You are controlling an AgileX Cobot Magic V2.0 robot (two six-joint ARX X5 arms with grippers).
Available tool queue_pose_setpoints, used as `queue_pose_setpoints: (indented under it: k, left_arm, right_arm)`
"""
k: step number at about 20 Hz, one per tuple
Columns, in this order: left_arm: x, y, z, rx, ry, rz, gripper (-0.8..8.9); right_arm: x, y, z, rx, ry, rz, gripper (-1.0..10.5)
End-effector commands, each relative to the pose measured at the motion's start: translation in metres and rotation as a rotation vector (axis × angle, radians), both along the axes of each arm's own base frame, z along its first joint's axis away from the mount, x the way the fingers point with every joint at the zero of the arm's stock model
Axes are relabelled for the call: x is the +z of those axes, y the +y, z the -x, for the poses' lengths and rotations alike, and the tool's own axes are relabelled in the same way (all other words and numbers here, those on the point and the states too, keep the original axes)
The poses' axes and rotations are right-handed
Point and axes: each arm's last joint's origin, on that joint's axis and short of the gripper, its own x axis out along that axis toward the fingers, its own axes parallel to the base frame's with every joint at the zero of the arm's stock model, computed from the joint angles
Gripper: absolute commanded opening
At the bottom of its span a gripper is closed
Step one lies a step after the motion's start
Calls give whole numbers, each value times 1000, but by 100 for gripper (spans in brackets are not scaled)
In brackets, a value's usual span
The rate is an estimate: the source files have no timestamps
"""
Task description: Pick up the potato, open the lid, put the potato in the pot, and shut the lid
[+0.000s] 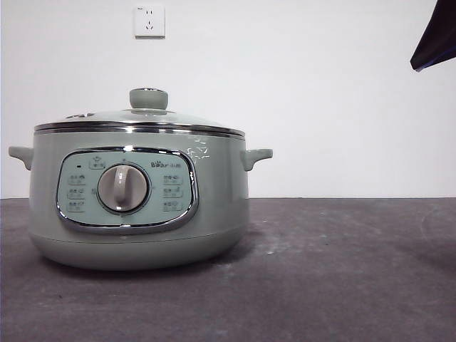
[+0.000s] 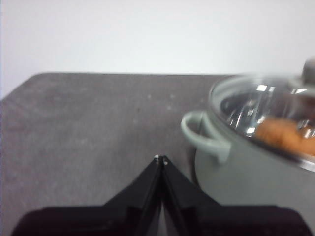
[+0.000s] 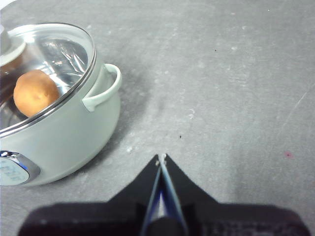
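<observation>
The sage-green pot point(image 1: 135, 206) stands on the dark table at the left, its dial panel facing the front view. The glass lid point(image 1: 142, 117) with its green knob point(image 1: 148, 98) sits closed on the pot. The orange-brown potato point(image 3: 34, 92) lies inside the pot, seen through the glass; it also shows in the left wrist view point(image 2: 283, 135). My left gripper point(image 2: 161, 158) is shut and empty above the table beside the pot's handle point(image 2: 204, 135). My right gripper point(image 3: 161, 156) is shut and empty, off the pot's other side handle point(image 3: 103, 88). One arm shows only as a dark tip point(image 1: 434, 39).
The dark grey table point(image 1: 342, 271) stretches to the right of the pot. A white wall with a power socket point(image 1: 149, 21) stands behind.
</observation>
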Motion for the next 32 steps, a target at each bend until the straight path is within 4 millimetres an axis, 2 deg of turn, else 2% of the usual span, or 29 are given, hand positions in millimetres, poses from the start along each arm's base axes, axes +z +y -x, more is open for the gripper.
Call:
queue_pose_setpoints:
  k: [1, 4, 7, 25, 29, 32]
  left_arm:
    - [-18, 0, -1, -1, 8, -12, -3]
    - [-32, 0, -2, -1, 35, -14, -3]
    - [-35, 0, -2, -1, 66, -22, -3]
    - [-34, 0, -2, -1, 61, -10, -3]
    - [-34, 0, -2, 0, 60, -10, -3]
    - [-34, 0, -2, 0, 60, -10, -3]
  right_arm:
    - [-1, 0, 0, -7, 0, -8, -16]
    - [-1, 0, 0, -7, 0, -8, -16]
    - [-1, 0, 0, -7, 0, -7, -16]
    - [-1, 0, 0, -3, 0, 1, -16]
    - [2, -15, 6, 19, -69, 35, -16]
    - [-8, -37, 5, 87, -161, -23, -16]
